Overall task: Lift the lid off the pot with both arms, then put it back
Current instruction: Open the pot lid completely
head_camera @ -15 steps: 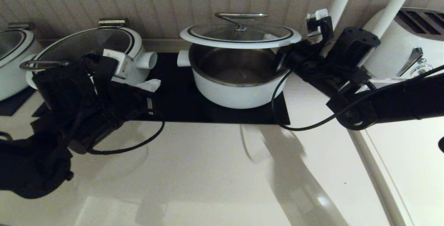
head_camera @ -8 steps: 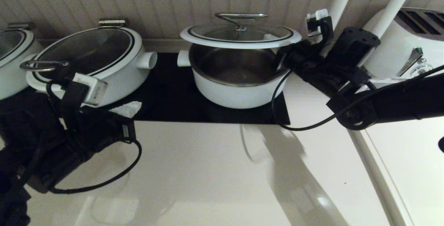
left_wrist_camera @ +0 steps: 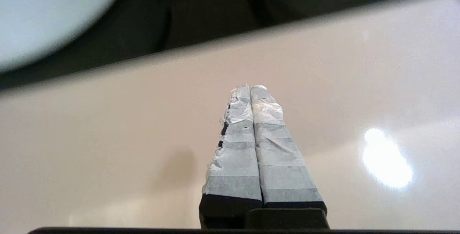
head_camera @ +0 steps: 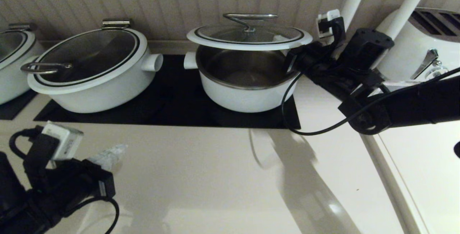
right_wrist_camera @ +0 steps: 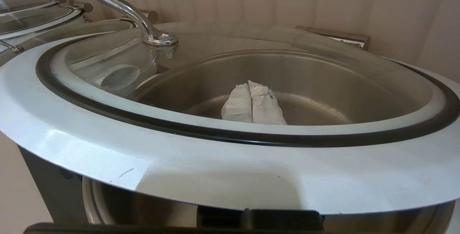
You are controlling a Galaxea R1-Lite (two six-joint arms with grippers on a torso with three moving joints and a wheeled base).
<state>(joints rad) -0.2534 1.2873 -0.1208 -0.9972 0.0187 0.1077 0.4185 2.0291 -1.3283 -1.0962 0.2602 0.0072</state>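
Note:
The lid (head_camera: 249, 34) hangs level a little above the pot (head_camera: 244, 93), with a gap that shows the pot's steel inside. My right gripper (head_camera: 279, 39) is shut, and its taped fingers reach under the lid's right rim and hold it up. In the right wrist view the fingertips (right_wrist_camera: 249, 83) show through the glass below the lid (right_wrist_camera: 201, 162). My left gripper (head_camera: 121, 148) is shut and empty, low over the counter at the front left, far from the pot. The left wrist view shows its tips (left_wrist_camera: 250, 87) pressed together.
A wider white pot with its lid on (head_camera: 90, 68) stands left of the pot on the black cooktop (head_camera: 179, 101). Another pot (head_camera: 10, 65) is at the far left. A white appliance (head_camera: 413, 47) stands at the right. The beige counter (head_camera: 215, 176) lies in front.
My left arm has drawn back from beside the wider pot, down and to the left, to the counter's front. The right arm and the raised lid have not moved.

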